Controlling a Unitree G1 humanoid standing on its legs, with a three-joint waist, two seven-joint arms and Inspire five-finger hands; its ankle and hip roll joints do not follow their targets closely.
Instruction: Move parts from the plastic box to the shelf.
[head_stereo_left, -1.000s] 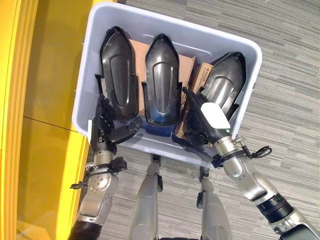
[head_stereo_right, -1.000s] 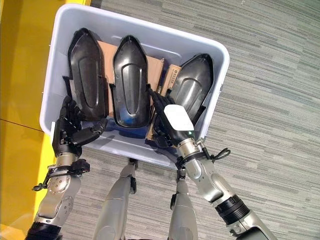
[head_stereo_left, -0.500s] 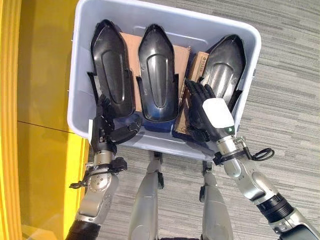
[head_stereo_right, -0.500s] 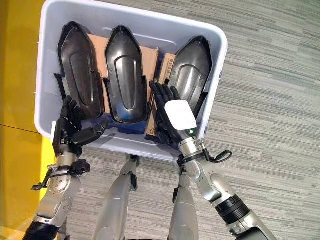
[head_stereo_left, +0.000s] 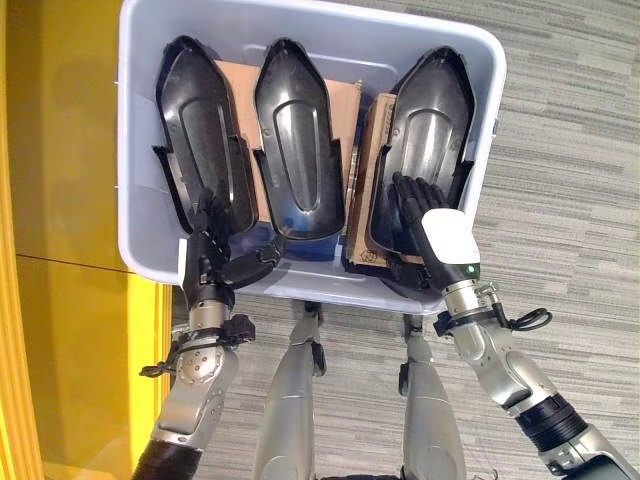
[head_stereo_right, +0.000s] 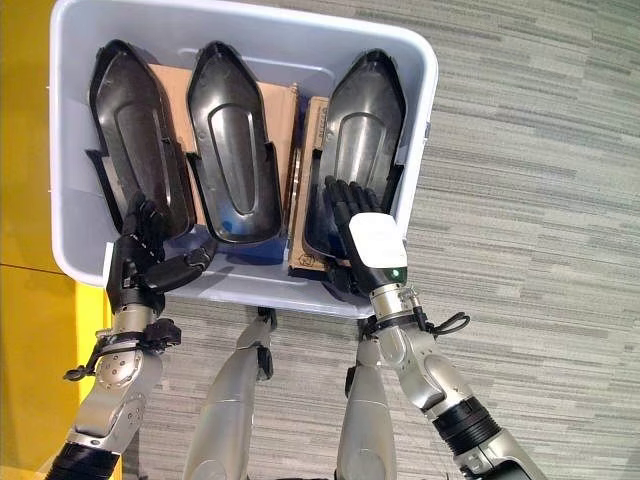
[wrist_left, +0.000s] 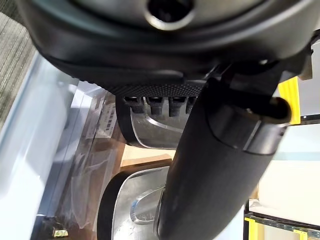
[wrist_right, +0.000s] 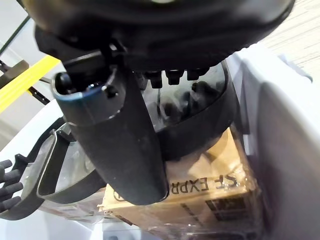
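Plastic box (head_stereo_left: 480, 150) on the floor (head_stereo_left: 580, 200) holds three parts side by side on cardboard (head_stereo_left: 345, 105): left part (head_stereo_left: 200, 140) just beyond the left hand (head_stereo_left: 215, 262), middle part (head_stereo_left: 295, 140) between both hands, right part (head_stereo_left: 430, 130) under the right hand (head_stereo_left: 435, 235).

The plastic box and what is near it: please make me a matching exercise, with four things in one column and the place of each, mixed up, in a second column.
Things:
1. right hand
2. left hand
3. cardboard
4. plastic box

Places:
A. beneath the black parts
B. fingers resting on the rightmost black part
C. on the grey carpet
D. at the near end of the leftmost black part

Pairs: 1-B, 2-D, 3-A, 4-C
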